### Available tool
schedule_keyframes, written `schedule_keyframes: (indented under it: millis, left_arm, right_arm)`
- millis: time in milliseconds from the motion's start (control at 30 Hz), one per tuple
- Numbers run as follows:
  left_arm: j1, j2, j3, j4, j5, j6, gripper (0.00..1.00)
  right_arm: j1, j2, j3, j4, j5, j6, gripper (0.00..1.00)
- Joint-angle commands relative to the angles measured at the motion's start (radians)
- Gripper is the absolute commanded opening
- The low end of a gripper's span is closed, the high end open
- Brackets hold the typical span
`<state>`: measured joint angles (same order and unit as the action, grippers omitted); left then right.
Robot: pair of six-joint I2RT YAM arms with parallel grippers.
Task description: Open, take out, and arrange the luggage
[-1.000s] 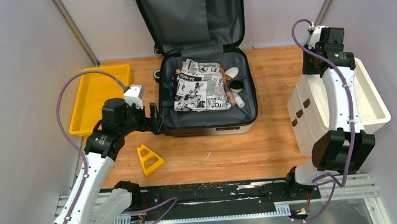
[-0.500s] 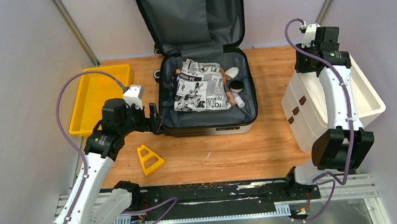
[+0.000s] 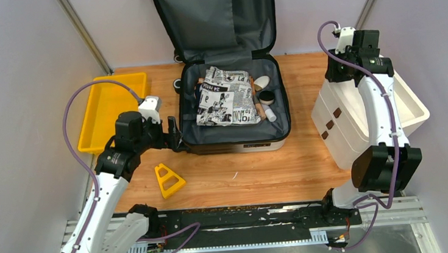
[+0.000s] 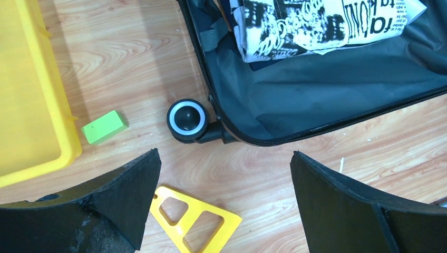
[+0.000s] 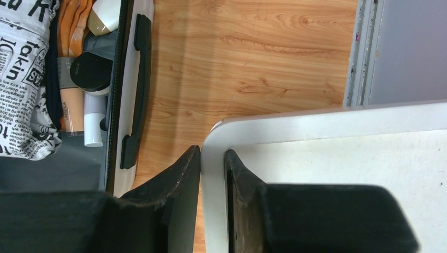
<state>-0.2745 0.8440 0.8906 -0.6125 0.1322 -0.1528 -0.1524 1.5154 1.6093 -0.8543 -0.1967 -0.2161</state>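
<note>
**Luggage open on table; left gripper free, right gripper on bin rim**

Top view: The luggage (image 3: 228, 133) lies open at the middle rear of the wooden table (image 3: 262, 172), its lid propped upright against the back wall and its dark grey lining exposed. The lower half holds a folded newspaper-print cloth (image 3: 226, 95), with a round black jar (image 3: 266, 97) and some small bottles along its right side. The left gripper (image 3: 176, 135) sits just beside the case's near-left corner, jaws spread and nothing between them. A yellow tray (image 3: 107, 109) lies to the left of the case, and a yellow triangular piece (image 3: 169, 180) lies on the table near the left arm. On the right, the right gripper (image 3: 334, 75) is at the far-left corner of the white bin (image 3: 347, 134), which stands tilted, one side wall facing the camera.

Left wrist view: Both fingers stand wide apart over bare wood, holding nothing. Beyond them are a black wheel (image 4: 187, 120) at the case corner and a green block (image 4: 104, 127) just beside the tray's edge.

Right wrist view: The fingers are clenched on the bin's rim, one on the outside and one on the inside. The case's black side handle (image 5: 138, 89) is visible at the left, well apart from the bin.
</note>
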Motion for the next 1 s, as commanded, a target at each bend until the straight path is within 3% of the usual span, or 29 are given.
schedule_keyframes:
  millis: [0, 133, 367, 500, 667, 767, 833, 967]
  left_arm:
    - [0.001, -0.004, 0.012, 0.008, -0.002, 0.010, 1.00]
    - [0.000, -0.013, 0.017, 0.010, -0.046, -0.007, 1.00]
    - [0.000, -0.031, -0.010, 0.110, 0.120, -0.076, 1.00]
    - [0.000, -0.011, 0.007, 0.138, 0.228, -0.083, 1.00]
    - [-0.014, 0.014, 0.057, 0.171, 0.354, -0.080, 0.96]
    - [-0.112, 0.044, 0.109, 0.199, 0.316, -0.067, 0.95]
    - [-0.204, 0.079, 0.139, 0.221, 0.230, -0.050, 0.95]
    - [-0.356, 0.165, 0.202, 0.273, 0.132, -0.011, 0.93]
  right_arm:
    - [0.019, -0.017, 0.026, 0.124, -0.073, 0.030, 0.10]
    - [0.020, -0.034, 0.013, 0.123, -0.083, 0.060, 0.25]
    - [0.021, -0.125, 0.018, 0.122, 0.018, 0.292, 0.73]
    - [0.022, -0.215, -0.021, 0.120, 0.052, 0.463, 0.75]
    - [0.032, -0.302, -0.055, 0.070, 0.183, 0.603, 0.68]
    - [0.035, -0.349, -0.058, 0.002, 0.320, 0.731, 0.67]
    - [0.039, -0.385, -0.078, -0.008, 0.289, 0.738, 0.67]
    - [0.046, -0.431, -0.114, -0.014, 0.247, 0.693, 0.54]
